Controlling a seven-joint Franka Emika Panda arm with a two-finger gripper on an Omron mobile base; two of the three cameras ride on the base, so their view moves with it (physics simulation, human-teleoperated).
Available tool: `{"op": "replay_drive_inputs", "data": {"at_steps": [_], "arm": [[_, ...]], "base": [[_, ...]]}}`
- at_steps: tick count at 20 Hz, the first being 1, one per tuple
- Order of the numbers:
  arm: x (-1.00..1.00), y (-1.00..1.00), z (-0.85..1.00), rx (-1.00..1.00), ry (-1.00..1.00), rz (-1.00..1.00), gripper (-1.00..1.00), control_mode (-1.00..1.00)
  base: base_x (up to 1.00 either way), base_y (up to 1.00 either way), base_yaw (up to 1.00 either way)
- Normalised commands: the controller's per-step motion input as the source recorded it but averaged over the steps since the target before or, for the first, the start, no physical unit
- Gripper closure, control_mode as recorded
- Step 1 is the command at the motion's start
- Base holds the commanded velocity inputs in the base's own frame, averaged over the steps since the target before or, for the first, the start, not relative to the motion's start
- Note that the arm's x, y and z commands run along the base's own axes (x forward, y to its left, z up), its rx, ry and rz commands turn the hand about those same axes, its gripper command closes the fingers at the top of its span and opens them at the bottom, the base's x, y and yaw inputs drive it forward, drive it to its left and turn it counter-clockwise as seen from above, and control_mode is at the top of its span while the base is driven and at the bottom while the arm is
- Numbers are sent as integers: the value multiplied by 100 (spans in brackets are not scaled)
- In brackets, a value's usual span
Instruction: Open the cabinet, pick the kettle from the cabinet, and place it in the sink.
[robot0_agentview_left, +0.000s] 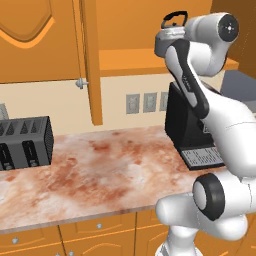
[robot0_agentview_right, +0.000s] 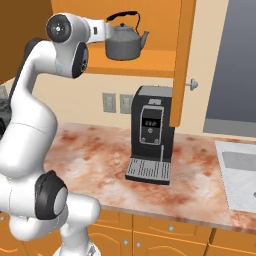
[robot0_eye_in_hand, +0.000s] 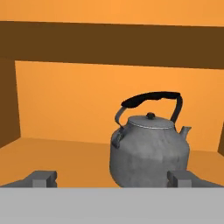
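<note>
Counter: you face a reddish marble worktop (robot0_agentview_left: 100, 170) running the width of the kitchen.
Wall: a cream backsplash (robot0_agentview_left: 60, 102) carries grey wall outlets (robot0_agentview_left: 148, 102).
Appliances: your left shows a dark slotted toaster (robot0_agentview_left: 25, 142); a black coffee machine (robot0_agentview_right: 150, 140) stands toward your right.
Below: orange-brown drawer fronts (robot0_agentview_left: 100, 235) with small silver knobs line the counter's edge.
Right: a grey panel (robot0_agentview_right: 232, 65), perhaps a window.
</note>
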Motion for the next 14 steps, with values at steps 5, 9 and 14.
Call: {"op": "replay_drive_inputs", "data": {"at_steps": [5,9,14], "arm": [[42,0,7,0,0,-5,-100,-100],[39,2,7,0,0,0,-100,-100],[38,2,6,0,0,0,-100,-100]], "base": [[0,0,0],[0,0,0],[0,0,0]]}}
